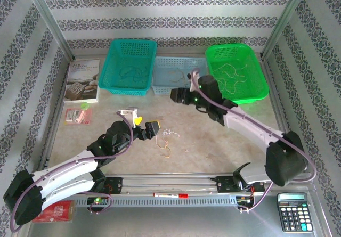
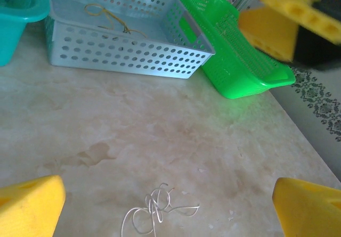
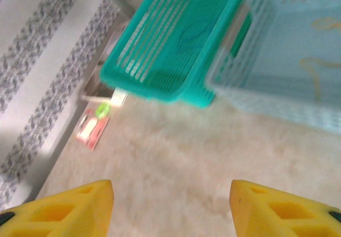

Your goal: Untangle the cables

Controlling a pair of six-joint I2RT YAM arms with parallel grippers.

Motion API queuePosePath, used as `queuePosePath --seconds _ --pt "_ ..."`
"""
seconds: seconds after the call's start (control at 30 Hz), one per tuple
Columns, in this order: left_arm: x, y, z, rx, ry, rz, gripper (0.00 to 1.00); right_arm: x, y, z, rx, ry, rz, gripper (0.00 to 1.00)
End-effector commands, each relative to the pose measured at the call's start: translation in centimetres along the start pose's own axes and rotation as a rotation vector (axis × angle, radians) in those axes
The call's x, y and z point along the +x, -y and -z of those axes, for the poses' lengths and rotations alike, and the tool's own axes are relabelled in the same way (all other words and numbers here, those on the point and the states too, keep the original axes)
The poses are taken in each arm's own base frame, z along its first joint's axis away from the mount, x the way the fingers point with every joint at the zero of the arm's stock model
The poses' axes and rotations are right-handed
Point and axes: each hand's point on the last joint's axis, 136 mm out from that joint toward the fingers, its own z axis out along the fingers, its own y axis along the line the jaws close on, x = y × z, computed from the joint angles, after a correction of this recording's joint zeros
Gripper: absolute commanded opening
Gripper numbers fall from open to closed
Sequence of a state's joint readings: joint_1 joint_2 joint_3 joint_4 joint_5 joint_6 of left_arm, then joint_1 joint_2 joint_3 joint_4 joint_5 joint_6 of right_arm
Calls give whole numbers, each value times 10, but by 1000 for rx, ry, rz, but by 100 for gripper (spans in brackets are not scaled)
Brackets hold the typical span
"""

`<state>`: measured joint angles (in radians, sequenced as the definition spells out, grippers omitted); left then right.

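Walls on three sides: pale wallpaper with grey ornamental bands, horizontal across the back. Bare metal posts at the back corners. Bench top beige, marbled. Light bright, even.

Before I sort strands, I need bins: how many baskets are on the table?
3: a teal basket at the far left, a pale blue basket in the middle, a green basket at the right.

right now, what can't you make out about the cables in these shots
Top view: the tangle on the table is too small to count its strands.
Left wrist view: that tangle runs off the bottom edge.
Right wrist view: blur smears the cable in the pale blue basket.
Left wrist view: the teal basket is cut by the left edge, most of its contents out of frame.
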<state>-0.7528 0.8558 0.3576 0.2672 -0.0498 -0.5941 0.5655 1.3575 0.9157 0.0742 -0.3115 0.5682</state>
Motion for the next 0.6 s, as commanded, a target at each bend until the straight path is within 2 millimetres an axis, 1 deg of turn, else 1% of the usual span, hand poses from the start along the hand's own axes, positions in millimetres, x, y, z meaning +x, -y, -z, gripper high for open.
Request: queuePosePath --seconds 0.0,0.13,0.3,0.33,0.37,0.47,0.57 --pt "6 -5 1 -22 -14 42 100 27 -4 8 19 -1 45 60" --pt "13 -13 4 -42 -12 93 100 73 -6 18 28 -46 52 59" --pt "15 -13 6 -37 -17 122 100 129 -9 29 32 -131 86 56" --pt "14 -13 6 -36 -17 124 100 138 -7 30 36 -149 94 55" --pt "14 -13 6 -36 -15 128 100 152 -8 31 37 -179 111 54" --pt "12 -13 7 -37 -8 142 100 183 -11 33 46 -253 175 52" --pt "12 -19 7 -70 -4 165 100 209 -13 31 57 -317 236 50"
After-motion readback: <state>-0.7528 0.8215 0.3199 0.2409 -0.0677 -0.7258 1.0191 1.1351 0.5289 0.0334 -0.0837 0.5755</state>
